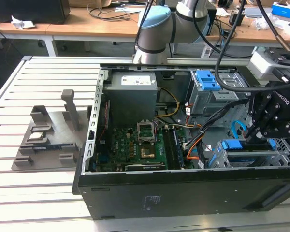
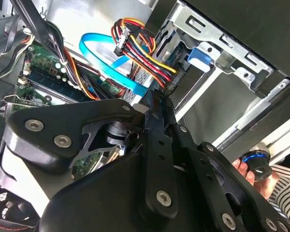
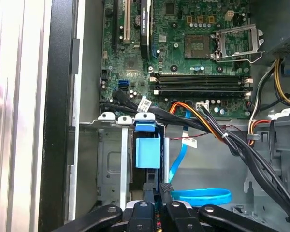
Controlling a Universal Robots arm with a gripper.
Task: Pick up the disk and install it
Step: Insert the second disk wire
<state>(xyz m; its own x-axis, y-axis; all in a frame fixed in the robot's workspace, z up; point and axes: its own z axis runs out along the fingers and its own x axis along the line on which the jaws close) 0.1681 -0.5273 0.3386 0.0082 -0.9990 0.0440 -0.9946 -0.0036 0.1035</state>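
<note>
The disk stands on edge in the drive cage (image 1: 246,157) at the case's front corner, on the exterior view's right. Its black body and blue carrier rail (image 1: 232,144) show, the rail seen in the first wrist view as a blue block (image 3: 147,152) in the cage slot. My gripper (image 1: 255,137), with its black fingers (image 3: 166,191), hangs right over that slot. In the second wrist view the fingers (image 2: 157,108) point at the cage's metal frame (image 2: 217,43). I cannot tell whether the tips touch the disk.
The open case (image 1: 183,193) holds a motherboard (image 1: 135,147), a grey power supply (image 1: 133,94) and a second cage with a blue ribbed latch (image 1: 208,79). Cable bundles (image 3: 232,140) and a blue flat cable (image 3: 203,195) run beside the slot. A person's hand (image 2: 244,169) is near the case.
</note>
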